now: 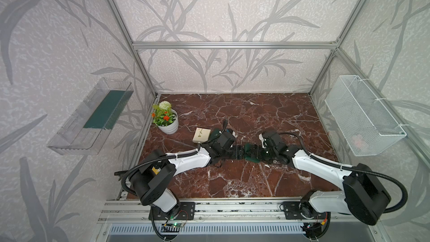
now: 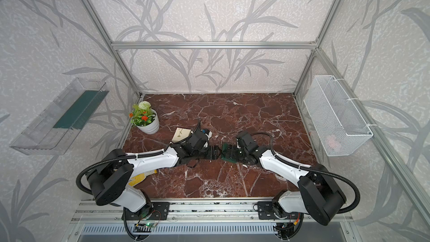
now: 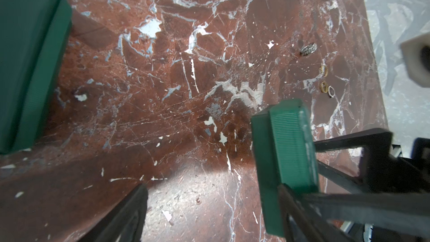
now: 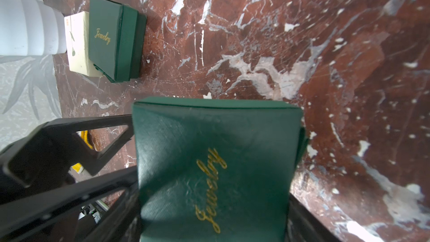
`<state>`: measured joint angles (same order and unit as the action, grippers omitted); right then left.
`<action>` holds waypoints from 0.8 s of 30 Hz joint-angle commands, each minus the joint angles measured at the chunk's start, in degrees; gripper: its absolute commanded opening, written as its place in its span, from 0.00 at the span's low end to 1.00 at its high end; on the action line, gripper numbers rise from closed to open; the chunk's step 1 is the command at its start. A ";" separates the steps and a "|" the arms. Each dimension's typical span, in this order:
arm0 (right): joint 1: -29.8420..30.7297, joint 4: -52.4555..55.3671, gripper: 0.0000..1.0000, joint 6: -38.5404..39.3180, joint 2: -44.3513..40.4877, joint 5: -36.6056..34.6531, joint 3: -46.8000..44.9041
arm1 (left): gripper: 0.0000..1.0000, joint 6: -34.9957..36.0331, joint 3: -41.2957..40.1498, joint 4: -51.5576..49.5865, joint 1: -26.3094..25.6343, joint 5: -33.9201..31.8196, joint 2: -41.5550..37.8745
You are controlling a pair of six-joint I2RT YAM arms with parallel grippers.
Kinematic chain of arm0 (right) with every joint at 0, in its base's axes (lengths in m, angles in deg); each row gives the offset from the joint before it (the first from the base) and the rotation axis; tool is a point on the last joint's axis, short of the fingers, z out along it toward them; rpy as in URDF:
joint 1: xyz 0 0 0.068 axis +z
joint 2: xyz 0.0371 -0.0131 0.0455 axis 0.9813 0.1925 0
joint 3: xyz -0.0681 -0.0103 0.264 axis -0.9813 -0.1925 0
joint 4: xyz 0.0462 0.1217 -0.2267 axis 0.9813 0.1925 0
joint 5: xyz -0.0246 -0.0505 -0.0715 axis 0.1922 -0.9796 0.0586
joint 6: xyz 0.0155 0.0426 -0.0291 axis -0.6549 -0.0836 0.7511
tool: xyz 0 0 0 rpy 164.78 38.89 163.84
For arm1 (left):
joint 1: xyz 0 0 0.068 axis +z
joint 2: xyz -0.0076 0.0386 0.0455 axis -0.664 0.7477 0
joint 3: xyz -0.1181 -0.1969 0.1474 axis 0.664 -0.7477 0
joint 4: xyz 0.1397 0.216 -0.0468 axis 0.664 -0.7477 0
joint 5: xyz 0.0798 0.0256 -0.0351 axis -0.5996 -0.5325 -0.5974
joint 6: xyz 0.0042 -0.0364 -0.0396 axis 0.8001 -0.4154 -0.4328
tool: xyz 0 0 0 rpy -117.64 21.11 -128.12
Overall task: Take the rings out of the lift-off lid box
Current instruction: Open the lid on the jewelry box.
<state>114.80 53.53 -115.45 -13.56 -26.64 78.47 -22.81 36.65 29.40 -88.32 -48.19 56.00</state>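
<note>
My right gripper (image 4: 215, 189) is clamped on the green Jewelry box (image 4: 209, 126), denting its top. My left gripper (image 3: 211, 189) is spread with nothing between its jaws, one finger just beside that box. Well beyond the left gripper's tips, four rings (image 3: 324, 86) lie on the marble table (image 3: 162, 89), so I judge the emptying largely done. Whether more are inside is hidden. Only the left wrist view shows the rings; I can't find them in either top view.

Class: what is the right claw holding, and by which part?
The green Jewelry box, lid and base together, pinched across two opposite side walls by the right claw.
</note>
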 commanded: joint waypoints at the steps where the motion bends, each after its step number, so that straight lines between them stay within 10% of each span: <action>1: 0.22 -1.61 0.84 -0.51 -1.84 1.03 -0.54 | 0.85 -0.80 1.33 0.77 -0.35 0.29 1.23; 24: 0.14 -8.81 0.82 -1.51 -2.74 4.33 -2.15 | 0.84 -2.53 1.45 4.08 -3.07 3.28 5.31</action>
<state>114.52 53.16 -116.55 -13.80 -26.13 76.05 -24.43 36.65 32.31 -89.66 -46.74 59.83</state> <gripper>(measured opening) 0.830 0.837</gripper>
